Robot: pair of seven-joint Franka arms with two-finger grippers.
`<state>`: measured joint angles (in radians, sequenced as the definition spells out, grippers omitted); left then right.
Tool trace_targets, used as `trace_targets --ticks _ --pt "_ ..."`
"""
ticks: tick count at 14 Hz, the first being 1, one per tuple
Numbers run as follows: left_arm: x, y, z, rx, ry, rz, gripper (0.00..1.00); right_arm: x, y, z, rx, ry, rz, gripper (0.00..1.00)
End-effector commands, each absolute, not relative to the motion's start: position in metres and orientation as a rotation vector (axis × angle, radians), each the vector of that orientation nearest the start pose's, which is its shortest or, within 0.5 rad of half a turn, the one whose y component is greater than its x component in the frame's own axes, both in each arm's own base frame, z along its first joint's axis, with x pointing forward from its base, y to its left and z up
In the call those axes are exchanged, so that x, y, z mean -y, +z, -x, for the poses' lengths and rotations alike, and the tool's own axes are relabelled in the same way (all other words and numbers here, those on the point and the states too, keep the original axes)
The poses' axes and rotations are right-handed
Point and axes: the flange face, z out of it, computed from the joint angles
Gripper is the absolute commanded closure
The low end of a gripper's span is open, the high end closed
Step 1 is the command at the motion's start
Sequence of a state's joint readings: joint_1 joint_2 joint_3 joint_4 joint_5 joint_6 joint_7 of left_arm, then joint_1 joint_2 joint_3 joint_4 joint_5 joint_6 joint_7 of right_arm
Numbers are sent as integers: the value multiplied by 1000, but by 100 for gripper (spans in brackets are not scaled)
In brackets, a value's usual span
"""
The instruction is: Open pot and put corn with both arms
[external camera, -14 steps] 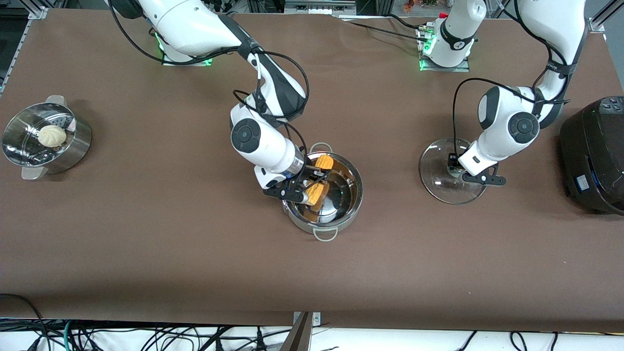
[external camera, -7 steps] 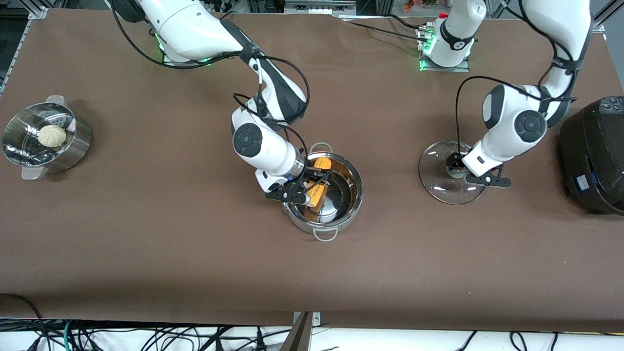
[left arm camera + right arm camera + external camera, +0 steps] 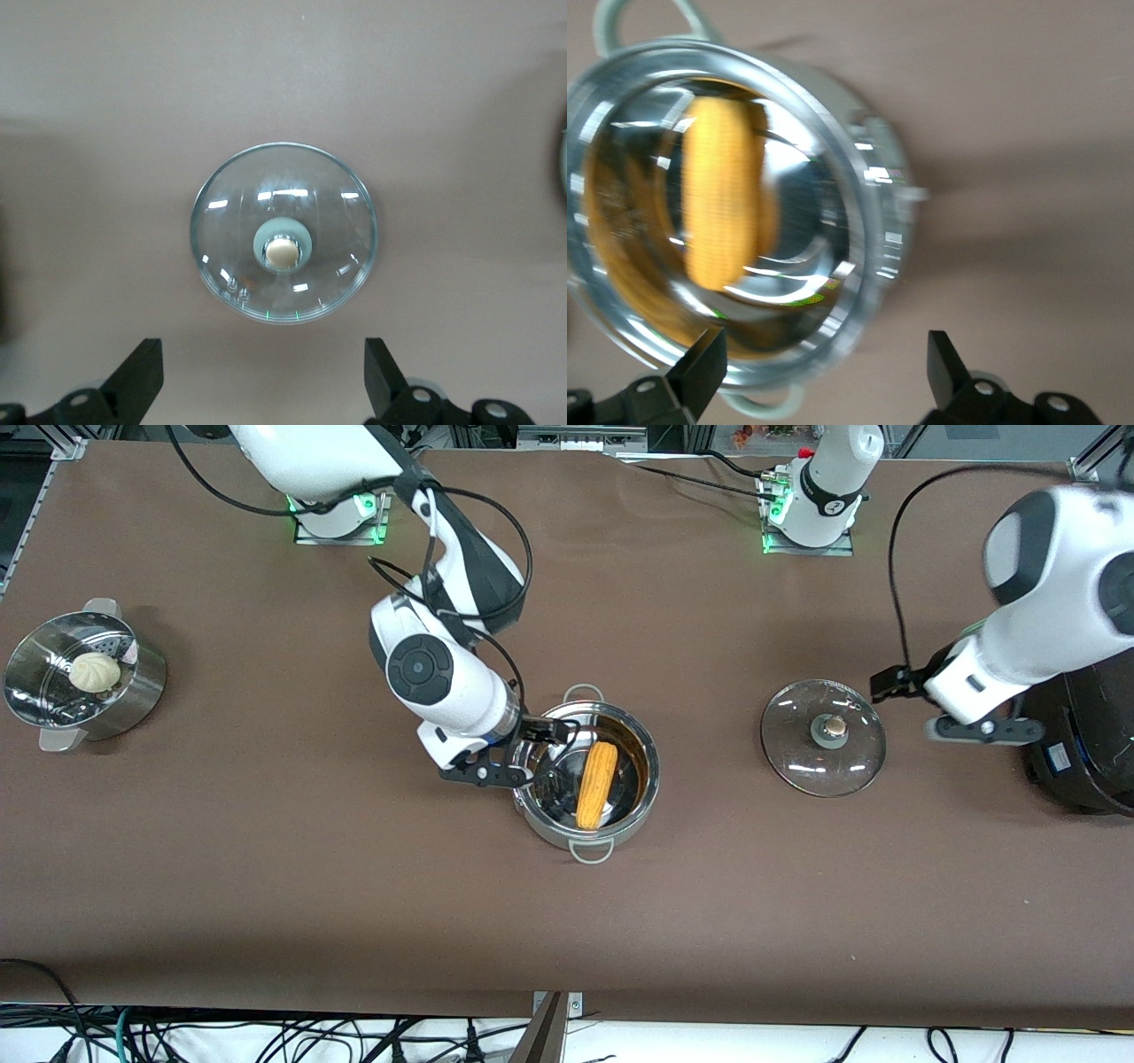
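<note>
The steel pot (image 3: 636, 772) stands uncovered mid-table, with the yellow corn cob (image 3: 596, 785) lying inside it. My right gripper (image 3: 516, 753) is open and empty, over the pot's rim on the side toward the right arm's end. The right wrist view shows the pot (image 3: 868, 212) and the corn (image 3: 725, 204) ahead of this gripper (image 3: 824, 372). The glass lid (image 3: 823, 737) lies flat on the table beside the pot, toward the left arm's end. My left gripper (image 3: 935, 707) is open and empty, raised over the table between the lid and the cooker. The left wrist view shows the lid (image 3: 283, 232) ahead of this gripper (image 3: 261, 376).
A perforated steel steamer (image 3: 133, 691) holding a white bun (image 3: 95, 671) stands at the right arm's end of the table. A black round cooker (image 3: 1076, 708) stands at the left arm's end, close under the left arm.
My right gripper let go of the corn, which now lies in the pot, and drew back off it. My left gripper left the lid's knob, rose and moved toward the cooker.
</note>
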<state>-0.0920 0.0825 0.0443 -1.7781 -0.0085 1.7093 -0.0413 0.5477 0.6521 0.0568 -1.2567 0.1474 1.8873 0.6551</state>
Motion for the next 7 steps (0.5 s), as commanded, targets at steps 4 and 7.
trace_targets --ticks 4,7 --pt "26 581 -565 135 316 3122 0 -294 477 -617 -106 168 3187 0" --pt "21 592 -564 192 302 3122 0 -205 520 -632 -246 129 3208 0"
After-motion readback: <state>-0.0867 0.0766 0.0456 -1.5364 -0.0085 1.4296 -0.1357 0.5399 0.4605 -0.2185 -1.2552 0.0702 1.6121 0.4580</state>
